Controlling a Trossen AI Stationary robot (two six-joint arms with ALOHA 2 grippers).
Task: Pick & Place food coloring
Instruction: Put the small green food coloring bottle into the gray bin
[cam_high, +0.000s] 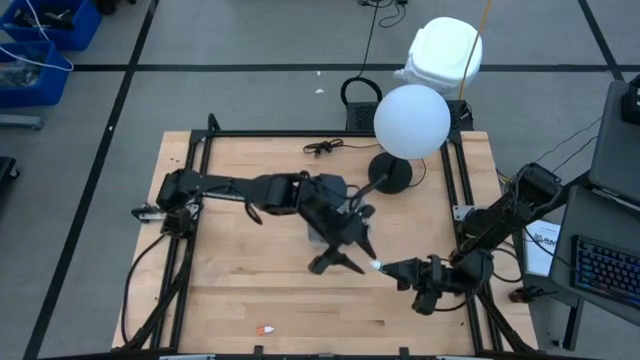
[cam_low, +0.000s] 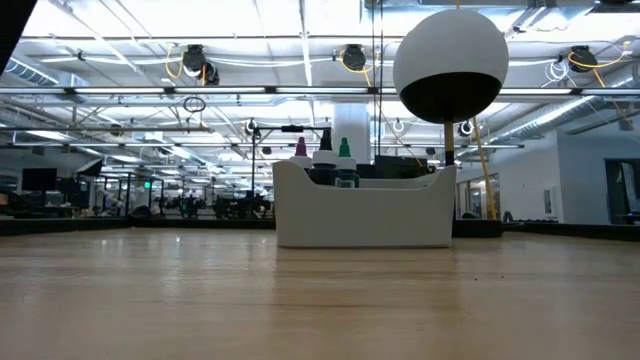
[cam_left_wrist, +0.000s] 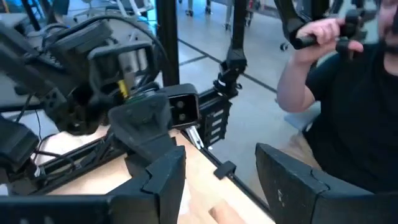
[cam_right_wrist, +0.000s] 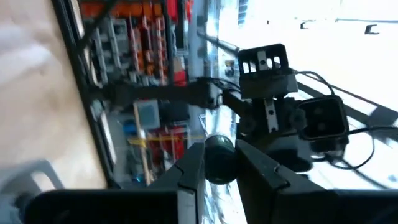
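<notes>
My right gripper (cam_high: 392, 270) reaches in from the table's right and is shut on a small dark food coloring bottle (cam_right_wrist: 219, 158), whose pale top (cam_high: 377, 266) shows beyond the fingertips. Just left of it my left gripper (cam_high: 345, 255) hangs open with nothing between its fingers (cam_left_wrist: 168, 180). It is over the near side of the pale tray (cam_low: 360, 215), which stands on the table. Three more bottles (cam_low: 345, 160) stand upright in the tray, with pink, dark and teal tops. My right gripper pinches the bottle's dark round body (cam_right_wrist: 219, 163) between its two fingers (cam_right_wrist: 189, 177). The fingers come roughly level from the table's right and lie along the bottle, which the wrist view shows end-on. Its pale top (cam_high: 377, 266) pokes out past the fingertips.
A lamp with a big white globe (cam_high: 411, 120) and a round dark base (cam_high: 390, 175) stands at the far right of the table. A cable (cam_high: 322, 148) lies near the far edge. A small orange and white thing (cam_high: 265, 329) lies near the front edge. A person (cam_left_wrist: 348, 81) is at the near side of the table.
</notes>
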